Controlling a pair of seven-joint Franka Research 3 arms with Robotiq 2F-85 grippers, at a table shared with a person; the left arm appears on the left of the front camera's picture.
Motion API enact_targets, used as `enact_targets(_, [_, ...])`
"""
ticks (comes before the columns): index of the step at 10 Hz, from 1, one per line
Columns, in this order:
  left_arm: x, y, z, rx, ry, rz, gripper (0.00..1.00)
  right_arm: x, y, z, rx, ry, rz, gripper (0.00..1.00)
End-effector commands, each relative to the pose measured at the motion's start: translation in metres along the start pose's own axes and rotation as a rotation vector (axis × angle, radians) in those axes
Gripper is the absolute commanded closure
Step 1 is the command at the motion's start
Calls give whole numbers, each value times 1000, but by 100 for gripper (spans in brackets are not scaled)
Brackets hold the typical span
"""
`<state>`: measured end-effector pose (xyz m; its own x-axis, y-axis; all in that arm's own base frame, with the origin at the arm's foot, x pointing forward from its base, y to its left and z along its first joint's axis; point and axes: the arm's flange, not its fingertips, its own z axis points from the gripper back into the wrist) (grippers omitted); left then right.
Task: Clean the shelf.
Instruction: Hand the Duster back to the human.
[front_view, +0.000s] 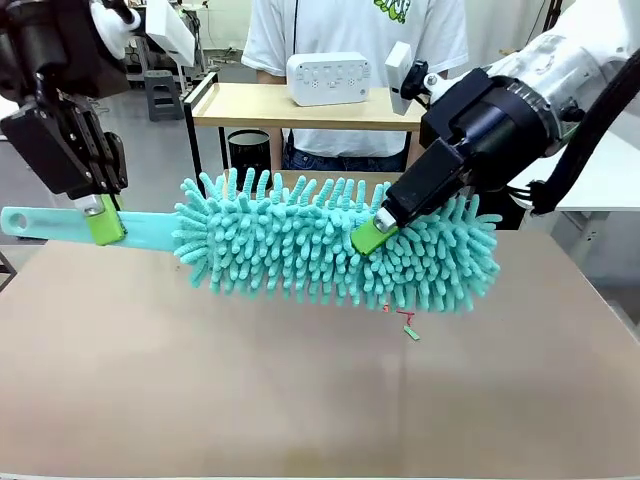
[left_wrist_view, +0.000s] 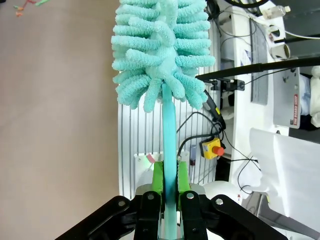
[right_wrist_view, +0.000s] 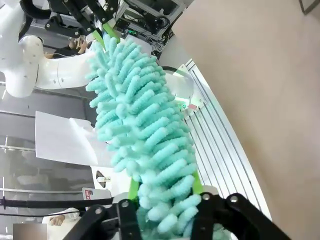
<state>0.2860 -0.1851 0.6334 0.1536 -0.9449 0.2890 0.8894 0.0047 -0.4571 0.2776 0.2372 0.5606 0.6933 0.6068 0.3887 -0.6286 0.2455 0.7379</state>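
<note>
A teal fluffy duster (front_view: 330, 240) hangs level above the brown table, crossing the middle of the front view. My left gripper (front_view: 103, 222) is shut on its flat teal handle (left_wrist_view: 169, 145) at the left. My right gripper (front_view: 375, 232) comes in from the right, with its green pads sunk into the fluffy head (right_wrist_view: 140, 115), one on each side, closed on it. The shelf (front_view: 250, 105), light wood in a black frame, stands behind the duster at the far side. Both grippers are on the near side of the shelf, apart from it.
A white box-like device (front_view: 328, 78) sits on the shelf's top board. A person in a white shirt (front_view: 350, 30) stands behind it. A black bin (front_view: 248, 150) stands under the shelf. Small red and green scraps (front_view: 405, 325) lie on the table (front_view: 300, 410).
</note>
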Motion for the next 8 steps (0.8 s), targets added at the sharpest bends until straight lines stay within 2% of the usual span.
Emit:
enact_targets(1, [1, -2, 2, -15, -23, -10, 88, 1, -2, 5, 32, 27, 38, 100])
enact_targets(5, [-1, 0, 1, -12, -30, 4, 88, 1, -2, 5, 32, 40, 42, 100])
enact_targets(6, [-1, 0, 1, -10, -29, 12, 76, 0, -2, 5, 34, 42, 43, 100])
enact_targets(7, [-2, 1, 1, -3, -32, 26, 30, 0, -2, 5, 36, 39, 41, 100])
enact_targets(8, [-5, -1, 5, 6, -75, 36, 18, -1, -2, 6, 42, 43, 41, 100])
